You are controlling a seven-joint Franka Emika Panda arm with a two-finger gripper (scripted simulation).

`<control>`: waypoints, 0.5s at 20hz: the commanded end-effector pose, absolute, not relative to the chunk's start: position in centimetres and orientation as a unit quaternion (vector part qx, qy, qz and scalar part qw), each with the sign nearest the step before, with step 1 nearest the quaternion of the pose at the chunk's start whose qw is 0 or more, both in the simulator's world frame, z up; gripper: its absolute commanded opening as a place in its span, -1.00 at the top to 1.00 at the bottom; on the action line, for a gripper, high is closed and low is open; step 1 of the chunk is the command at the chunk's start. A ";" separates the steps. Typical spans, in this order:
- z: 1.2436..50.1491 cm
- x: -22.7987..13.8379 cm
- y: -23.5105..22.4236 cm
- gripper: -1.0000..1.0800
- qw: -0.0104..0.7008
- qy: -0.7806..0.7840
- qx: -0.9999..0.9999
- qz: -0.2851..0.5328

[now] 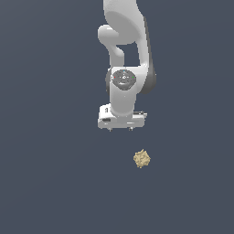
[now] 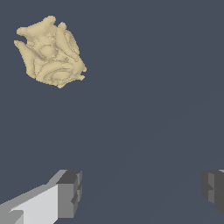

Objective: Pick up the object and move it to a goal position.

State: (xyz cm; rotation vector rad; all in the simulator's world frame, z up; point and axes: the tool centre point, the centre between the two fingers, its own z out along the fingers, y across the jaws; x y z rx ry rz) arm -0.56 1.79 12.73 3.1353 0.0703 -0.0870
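The object (image 1: 141, 158) is a small tan-yellow knobbly ball lying on the dark grey floor, below and a little toward the exterior view's right of the arm. It also shows in the wrist view (image 2: 50, 51), large and bumpy. My white gripper (image 1: 120, 129) hangs pointing down above the floor, apart from the ball and not touching it. In the wrist view the gripper (image 2: 142, 192) is open and empty, with its two grey fingertips (image 2: 70, 192) set wide apart and nothing between them.
The white arm (image 1: 124, 50) rises from the gripper to the upper edge of the exterior view. A flat dark grey floor (image 1: 50, 183) lies all around.
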 end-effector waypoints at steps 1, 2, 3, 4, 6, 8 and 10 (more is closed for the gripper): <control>12.7 -0.6 1.8 -0.92 0.002 0.022 0.999 -0.028; 12.7 -0.5 1.9 -0.92 0.002 0.023 0.999 -0.028; 12.7 -0.5 2.1 -0.92 0.002 0.025 0.999 -0.027; 12.7 -0.5 2.4 -0.92 0.001 0.028 0.999 -0.027; 12.5 -0.3 3.5 -0.92 -0.001 0.037 0.999 -0.025; 12.4 -0.2 4.7 -0.92 -0.004 0.047 0.999 -0.024; 12.3 -0.3 5.4 -0.92 -0.006 0.052 0.998 -0.023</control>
